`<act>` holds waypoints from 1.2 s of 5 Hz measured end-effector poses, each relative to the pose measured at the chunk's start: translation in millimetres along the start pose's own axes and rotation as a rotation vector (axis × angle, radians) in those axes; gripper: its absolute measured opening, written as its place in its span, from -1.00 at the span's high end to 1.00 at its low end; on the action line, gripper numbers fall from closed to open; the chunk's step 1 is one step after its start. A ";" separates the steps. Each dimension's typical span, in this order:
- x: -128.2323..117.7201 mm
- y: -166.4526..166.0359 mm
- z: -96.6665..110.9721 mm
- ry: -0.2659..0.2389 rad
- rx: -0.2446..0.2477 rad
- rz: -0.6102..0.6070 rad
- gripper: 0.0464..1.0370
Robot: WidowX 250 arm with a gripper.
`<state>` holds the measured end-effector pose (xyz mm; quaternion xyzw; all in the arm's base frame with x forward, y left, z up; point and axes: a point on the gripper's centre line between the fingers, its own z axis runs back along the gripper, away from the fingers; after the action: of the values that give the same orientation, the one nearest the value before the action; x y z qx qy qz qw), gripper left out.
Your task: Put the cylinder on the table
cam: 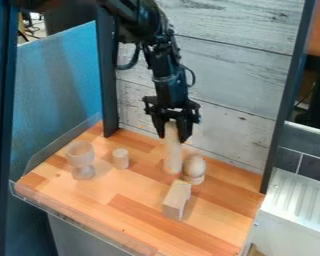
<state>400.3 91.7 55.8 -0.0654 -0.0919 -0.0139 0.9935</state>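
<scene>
Cylinder point(173, 154) is upright, clamped in the gripper point(173, 136); I cannot tell whether its foot touches the table point(130, 196). Released before it sits flat, it could tip into the egg-shaped piece point(194, 167) just beside it.

Looks smooth, pale and matt, like bare wood, on the tall cylinder point(173, 156), short cylinder point(120, 159), goblet point(80, 152), egg-shaped piece point(195, 166) and block point(175, 201). Smooth, faintly glossy wood across the tabletop point(126, 187). Rough-looking wood grain on the back wall point(223, 72). Dark plastic, by its look, on the hand point(174, 137).
</scene>
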 end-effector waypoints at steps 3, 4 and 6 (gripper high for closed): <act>20.7 42.7 -7.4 -0.053 -0.029 0.089 -0.16; 28.7 43.2 -25.3 -0.050 -0.077 0.072 -0.15; 36.6 51.0 -30.7 -0.121 -0.047 0.036 -0.15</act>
<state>443.8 137.6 26.1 -0.0909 -0.1504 0.0056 0.9844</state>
